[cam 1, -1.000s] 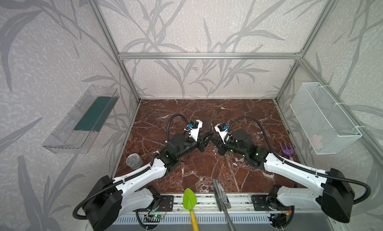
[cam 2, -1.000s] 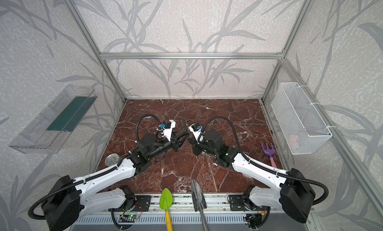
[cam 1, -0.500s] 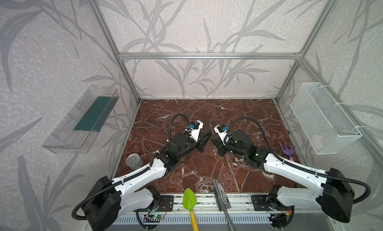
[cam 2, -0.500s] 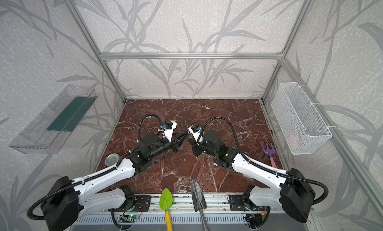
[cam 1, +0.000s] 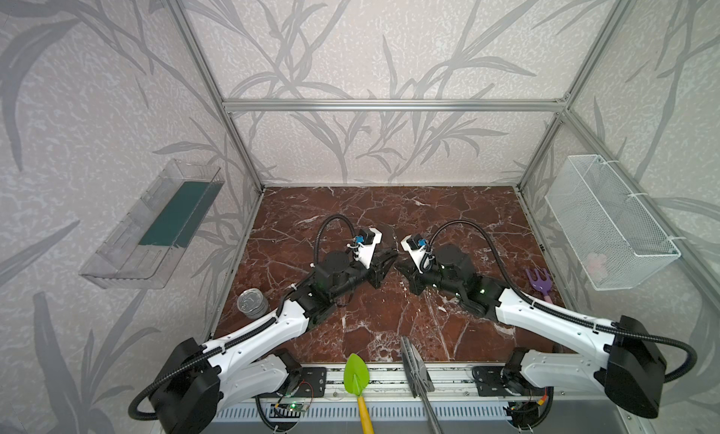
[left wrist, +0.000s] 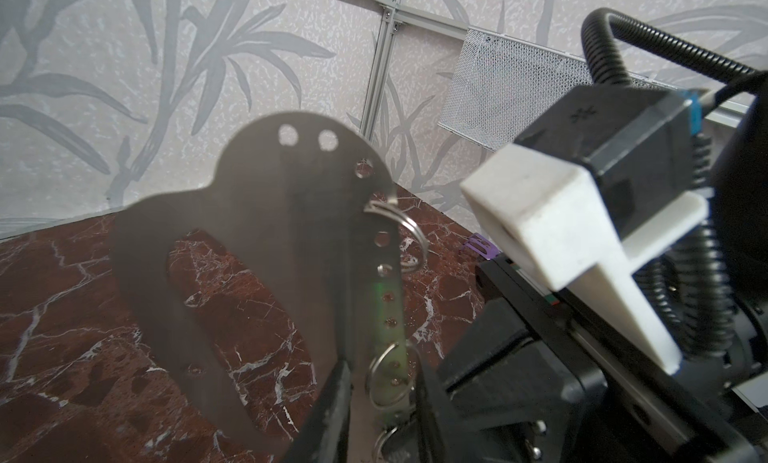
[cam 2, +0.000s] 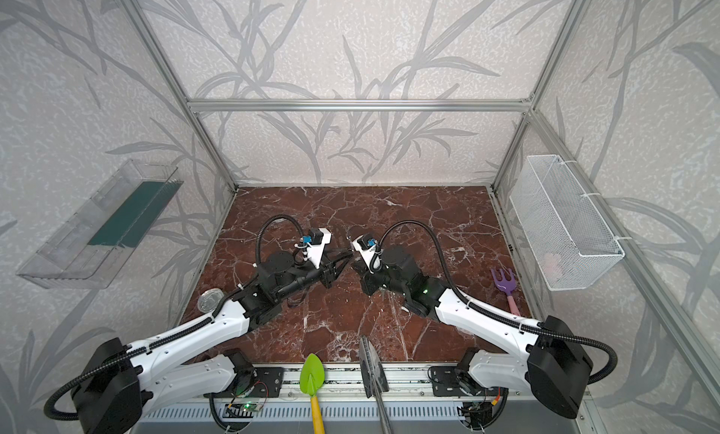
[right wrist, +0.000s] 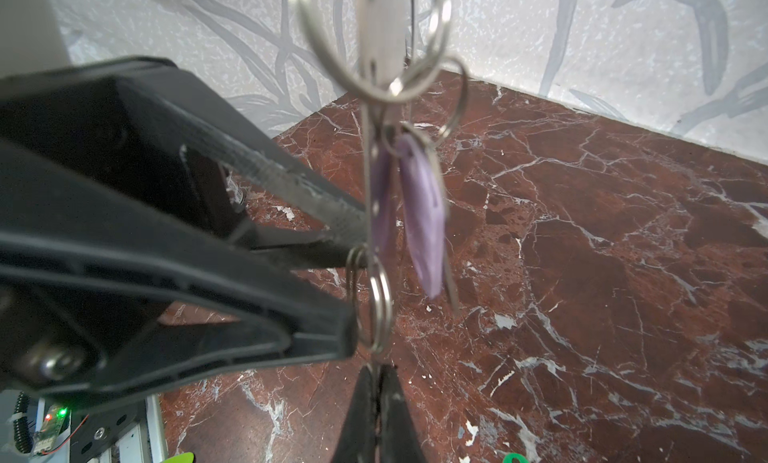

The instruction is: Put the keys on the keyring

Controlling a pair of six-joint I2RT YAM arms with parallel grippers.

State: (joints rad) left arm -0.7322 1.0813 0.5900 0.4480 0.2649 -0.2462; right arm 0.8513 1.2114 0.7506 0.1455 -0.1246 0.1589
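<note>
The keyring (left wrist: 266,215), a flat grey tag with a large cut-out and edge holes, stands upright in the air at mid-table (cam 1: 386,235). My left gripper (left wrist: 382,382) is shut on the tag's holed edge strip, one finger on each side; it also shows in the right wrist view (right wrist: 357,282). Several thin metal rings (left wrist: 409,236) hang from the holes. The lilac key (right wrist: 419,211) dangles from one of them. My right gripper (right wrist: 376,371) is shut on a small ring (right wrist: 377,307) under the tag. A bright green scrap (right wrist: 515,458) lies on the floor; I cannot tell what it is.
A round tin can (cam 1: 252,301) stands at the left floor edge and a purple toy rake (cam 1: 539,280) at the right. A green shovel (cam 1: 356,377) and a grey tool (cam 1: 415,369) lie over the front rail. A mesh basket (cam 1: 607,225) and a clear shelf (cam 1: 156,225) hang on the side walls.
Almost nothing: the left wrist has edged slightly left and down. Both grippers stay met at the keyring in the middle of the table.
</note>
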